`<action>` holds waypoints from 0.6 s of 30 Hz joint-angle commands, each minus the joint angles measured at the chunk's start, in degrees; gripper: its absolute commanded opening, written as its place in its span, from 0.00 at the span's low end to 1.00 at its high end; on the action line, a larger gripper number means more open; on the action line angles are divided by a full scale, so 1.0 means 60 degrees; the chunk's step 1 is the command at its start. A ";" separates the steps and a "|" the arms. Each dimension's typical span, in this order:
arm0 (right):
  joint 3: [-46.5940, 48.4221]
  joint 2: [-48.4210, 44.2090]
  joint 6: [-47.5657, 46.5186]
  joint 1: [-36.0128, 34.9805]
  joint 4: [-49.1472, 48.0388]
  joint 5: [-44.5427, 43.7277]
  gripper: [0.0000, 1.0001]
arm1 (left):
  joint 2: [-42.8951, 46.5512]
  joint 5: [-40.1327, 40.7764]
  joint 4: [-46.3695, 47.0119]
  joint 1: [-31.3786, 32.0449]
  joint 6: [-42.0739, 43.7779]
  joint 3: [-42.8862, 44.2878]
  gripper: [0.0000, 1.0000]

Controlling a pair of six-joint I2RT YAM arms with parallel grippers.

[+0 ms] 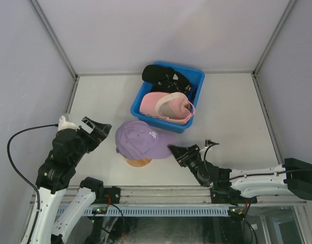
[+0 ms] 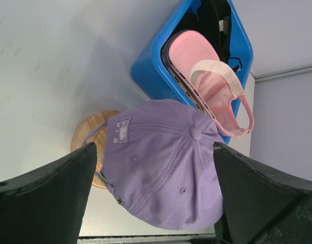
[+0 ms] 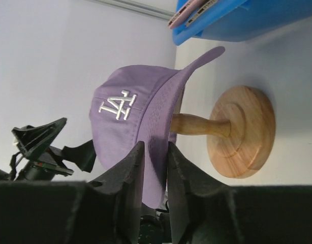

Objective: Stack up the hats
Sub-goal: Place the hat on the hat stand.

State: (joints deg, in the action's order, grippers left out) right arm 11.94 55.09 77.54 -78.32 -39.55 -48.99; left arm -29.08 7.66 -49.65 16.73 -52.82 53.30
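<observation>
Fingers (image 3: 128, 178) pinch lavender cap (image 1: 138, 138) brim, pointing right

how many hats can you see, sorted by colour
soft lavender fabric baseball cap: 1
soft pink fabric baseball cap: 1
soft black fabric baseball cap: 1
total: 3 in view; the pictures do not show whether more lie under the pink one in the blue plastic bin
</observation>
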 commanded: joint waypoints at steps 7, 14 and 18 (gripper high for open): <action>-0.0047 -0.0218 0.0227 0.0041 0.0868 -0.0167 0.40 | 0.0004 -0.0456 0.0569 -0.0041 0.0395 -0.0365 0.99; -0.0151 -0.0889 0.0407 -0.0198 0.1953 -0.0505 0.46 | 0.0011 -0.0617 0.0653 -0.0031 0.0398 -0.0492 0.99; -0.0146 -0.1270 0.0387 -0.0231 0.2614 -0.0531 0.49 | 0.0005 -0.0752 0.0712 -0.0032 0.0409 -0.0551 0.99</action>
State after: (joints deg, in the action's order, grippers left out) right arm 11.31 49.65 79.26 -79.20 -28.14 -50.70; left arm -29.10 5.13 -47.97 16.73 -51.83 51.31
